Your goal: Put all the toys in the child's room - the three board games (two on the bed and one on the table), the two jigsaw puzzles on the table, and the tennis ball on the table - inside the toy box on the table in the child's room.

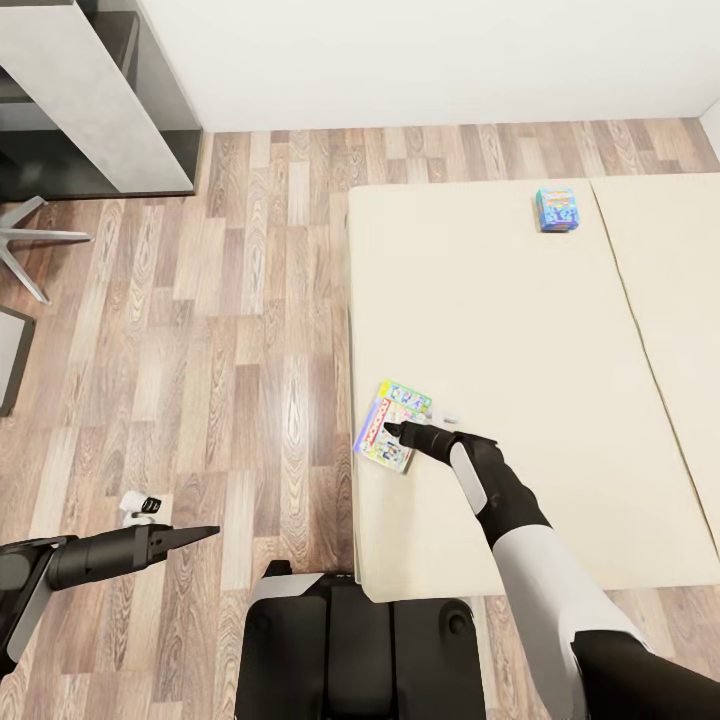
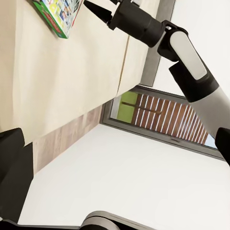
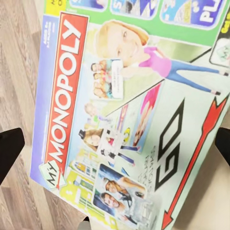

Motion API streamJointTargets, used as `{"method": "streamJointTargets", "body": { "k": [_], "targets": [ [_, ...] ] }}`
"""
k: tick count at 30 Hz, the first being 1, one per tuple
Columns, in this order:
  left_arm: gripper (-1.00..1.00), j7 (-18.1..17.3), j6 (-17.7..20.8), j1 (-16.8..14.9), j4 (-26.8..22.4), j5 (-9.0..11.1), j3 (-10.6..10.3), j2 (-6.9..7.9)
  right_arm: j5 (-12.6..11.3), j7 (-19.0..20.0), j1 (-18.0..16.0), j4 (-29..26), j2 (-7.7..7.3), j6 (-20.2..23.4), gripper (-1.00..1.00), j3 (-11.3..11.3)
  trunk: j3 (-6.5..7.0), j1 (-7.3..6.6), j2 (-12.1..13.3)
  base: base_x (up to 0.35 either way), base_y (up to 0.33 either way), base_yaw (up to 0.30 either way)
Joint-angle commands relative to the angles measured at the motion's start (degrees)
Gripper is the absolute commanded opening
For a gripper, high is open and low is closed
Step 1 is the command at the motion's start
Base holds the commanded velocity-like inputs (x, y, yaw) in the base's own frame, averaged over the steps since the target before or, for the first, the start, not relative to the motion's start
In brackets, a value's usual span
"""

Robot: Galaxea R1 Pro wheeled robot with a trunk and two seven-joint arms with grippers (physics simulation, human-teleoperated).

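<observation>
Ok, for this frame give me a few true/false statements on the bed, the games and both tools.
1. Two board games lie on the bed. True: the Monopoly box near the bed's edge, the small blue box farther off.
2. The right tool is over the blue box. False: it is at the Monopoly box.
3. The Monopoly box overhangs the wood floor. True.
4. The left tool holds a puzzle. False: it holds nothing, out over the floor.
5. The toy box sits on the bed. False: only the two games lie there.
</observation>
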Motion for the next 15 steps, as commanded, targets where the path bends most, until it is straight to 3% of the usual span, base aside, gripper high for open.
{"method": "streamJointTargets", "body": {
  "k": [1, 15],
  "targets": [
    [1.00, -0.2, 0.6, 0.0, 0.0, 0.0, 0.0, 0.03, -0.1, 0.2, 0.0, -0.1, 0.07, 0.4, 1.00, -0.3, -0.06, 0.03, -0.1, 0.000, 0.000, 0.000],
    [1.00, -0.2, 0.7, 0.0, 0.0, 0.0, 0.1, 0.08, -0.2, 0.2, -0.1, 1.5, 0.13, -1.9, 1.00, -0.2, -0.06, 0.03, -0.1, 0.000, 0.000, 0.000]
  ]
}}
